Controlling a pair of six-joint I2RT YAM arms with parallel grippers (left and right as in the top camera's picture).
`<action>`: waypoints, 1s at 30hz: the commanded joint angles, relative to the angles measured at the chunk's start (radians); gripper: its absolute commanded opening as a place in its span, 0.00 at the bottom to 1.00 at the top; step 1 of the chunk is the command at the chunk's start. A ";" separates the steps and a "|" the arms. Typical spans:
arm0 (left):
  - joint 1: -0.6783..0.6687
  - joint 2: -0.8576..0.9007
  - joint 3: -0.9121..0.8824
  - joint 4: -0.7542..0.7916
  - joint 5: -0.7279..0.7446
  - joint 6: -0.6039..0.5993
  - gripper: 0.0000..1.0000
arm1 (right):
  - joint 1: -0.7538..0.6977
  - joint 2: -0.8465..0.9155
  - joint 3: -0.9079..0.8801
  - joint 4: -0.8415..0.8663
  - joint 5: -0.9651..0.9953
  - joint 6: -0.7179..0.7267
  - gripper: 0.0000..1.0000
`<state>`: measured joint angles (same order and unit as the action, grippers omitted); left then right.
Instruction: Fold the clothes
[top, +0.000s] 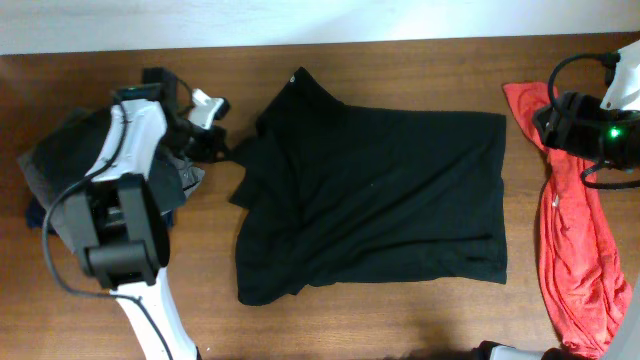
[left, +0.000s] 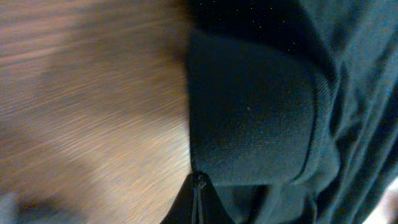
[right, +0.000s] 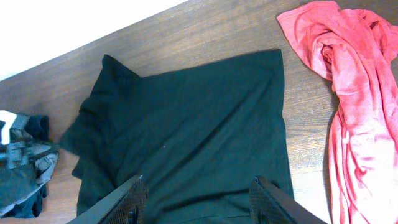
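Observation:
A black shirt (top: 380, 200) lies spread flat in the middle of the table, its left part folded over and rumpled. My left gripper (top: 213, 143) is at the shirt's left sleeve, and the fabric is drawn into a point toward it. In the left wrist view the fingers (left: 199, 202) are shut on the black fabric just below the sleeve cuff (left: 249, 118). My right gripper (right: 202, 199) is open and empty. It is held high at the table's right side, and its view looks down on the shirt (right: 199, 118).
A red garment (top: 575, 250) lies crumpled along the right edge, under the right arm (top: 590, 125); it also shows in the right wrist view (right: 360, 93). A pile of dark and grey clothes (top: 45, 165) sits at the far left beside the left arm.

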<state>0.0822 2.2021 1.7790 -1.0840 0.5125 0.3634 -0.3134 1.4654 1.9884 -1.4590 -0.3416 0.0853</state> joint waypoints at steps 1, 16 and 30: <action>0.019 -0.082 0.025 -0.017 -0.132 0.005 0.00 | 0.005 -0.004 -0.003 0.000 0.014 -0.008 0.58; 0.016 -0.088 0.012 -0.085 -0.180 -0.033 0.21 | 0.005 -0.004 -0.154 0.027 0.140 -0.007 0.58; -0.085 -0.087 -0.257 0.106 -0.084 -0.045 0.39 | 0.005 -0.004 -0.212 0.057 0.136 -0.007 0.58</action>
<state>0.0216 2.1368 1.5562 -1.0153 0.4194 0.3260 -0.3134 1.4654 1.7805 -1.4059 -0.2176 0.0784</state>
